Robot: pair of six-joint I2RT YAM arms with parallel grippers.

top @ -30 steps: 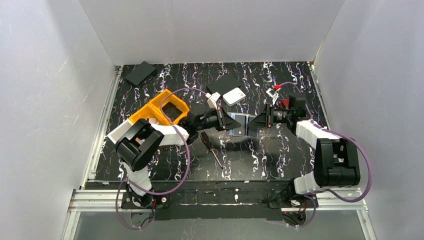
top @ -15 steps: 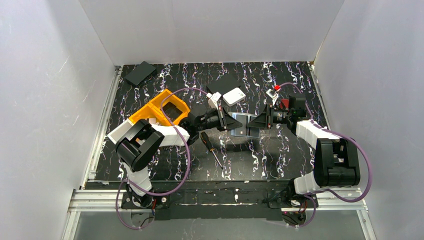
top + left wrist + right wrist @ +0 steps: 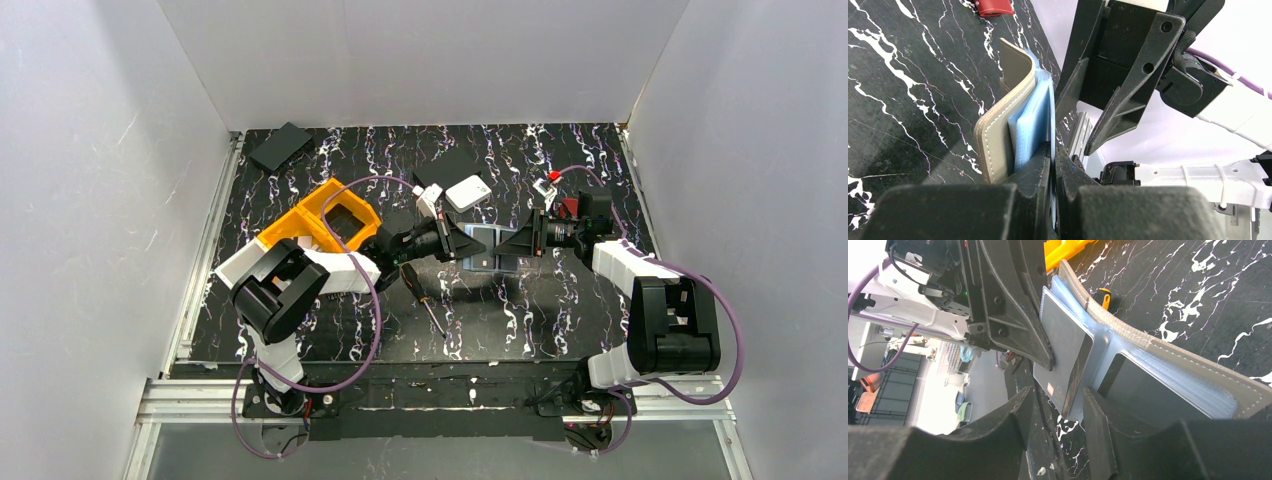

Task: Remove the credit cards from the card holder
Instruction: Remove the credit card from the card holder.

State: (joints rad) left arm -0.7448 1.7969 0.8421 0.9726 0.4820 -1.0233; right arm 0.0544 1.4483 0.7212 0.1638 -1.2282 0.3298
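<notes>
Above the black marbled table [image 3: 560, 300], the card holder [image 3: 488, 262] is spread open between the two arms. The left gripper [image 3: 1053, 150] stays clamped on its pale blue inner sleeve. The right gripper [image 3: 1059, 395] has just widened and its jaws are now loose around a grey card [image 3: 1063, 350]. That card seems let go and is not yet out.
</notes>
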